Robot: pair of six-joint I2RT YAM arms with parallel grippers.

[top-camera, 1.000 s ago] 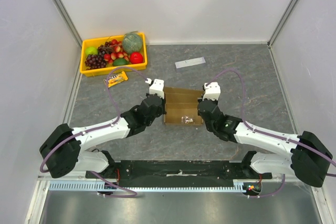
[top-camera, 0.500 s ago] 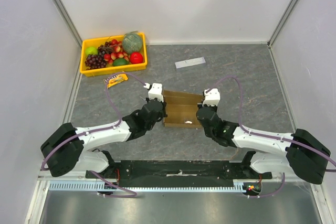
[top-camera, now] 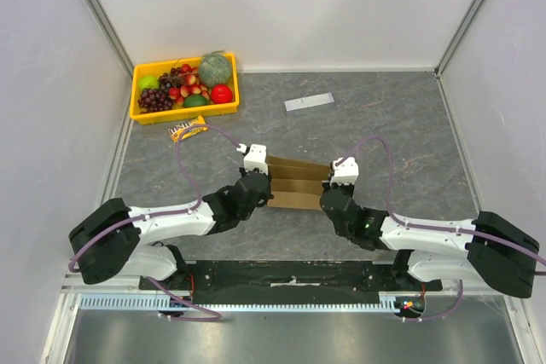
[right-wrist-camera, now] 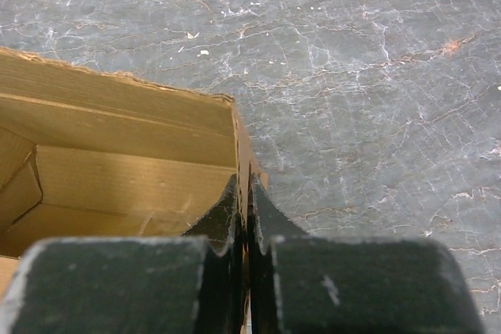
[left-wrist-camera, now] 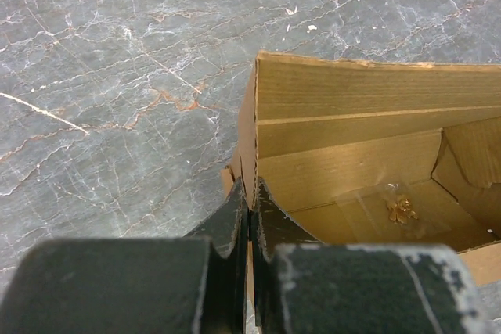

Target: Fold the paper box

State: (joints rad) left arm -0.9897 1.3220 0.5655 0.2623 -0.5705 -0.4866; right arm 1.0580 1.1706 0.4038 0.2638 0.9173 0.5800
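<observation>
Grey marbled worktop (top-camera: 409, 125), white walls on 3 sides. Paper box (top-camera: 298, 187) is toward the middle of the near edge, open side up, walls raised. Left gripper (left-wrist-camera: 250, 207) is pinched onto the box's left wall and right gripper (right-wrist-camera: 243, 193) onto its right wall (cardboard edge sandwiched between the pads in both wrist views). 1 small clear packet (left-wrist-camera: 399, 207) lies on the box floor. Yellow tray (top-camera: 139, 113) of fruit at far left corner; pale strip (top-camera: 309, 101) toward far edge.

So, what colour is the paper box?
The paper box is plain brown cardboard; the left wrist view shows it best.
</observation>
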